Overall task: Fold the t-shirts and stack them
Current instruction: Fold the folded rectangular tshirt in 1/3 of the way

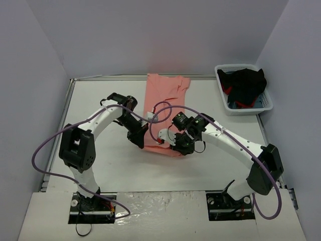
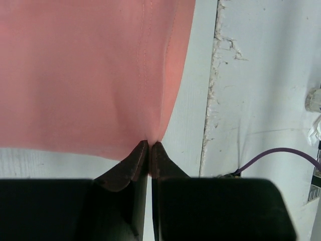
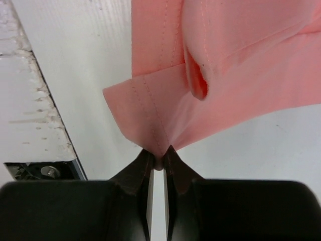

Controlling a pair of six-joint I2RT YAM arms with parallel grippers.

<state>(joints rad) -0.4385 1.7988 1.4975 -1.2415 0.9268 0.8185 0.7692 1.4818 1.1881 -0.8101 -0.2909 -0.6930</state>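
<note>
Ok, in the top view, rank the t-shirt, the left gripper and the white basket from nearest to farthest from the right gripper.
1. Salmon-pink t-shirt: its near hem is pinched in the right gripper.
2. Left gripper: just left, on the same hem.
3. White basket: far right corner.

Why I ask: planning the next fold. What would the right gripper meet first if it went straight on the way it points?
The t-shirt: the right gripper is shut on its corner, with pink cloth directly ahead.

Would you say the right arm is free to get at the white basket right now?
Probably not yet: the right gripper is shut on the t-shirt, though only bare table lies toward the basket.
</note>
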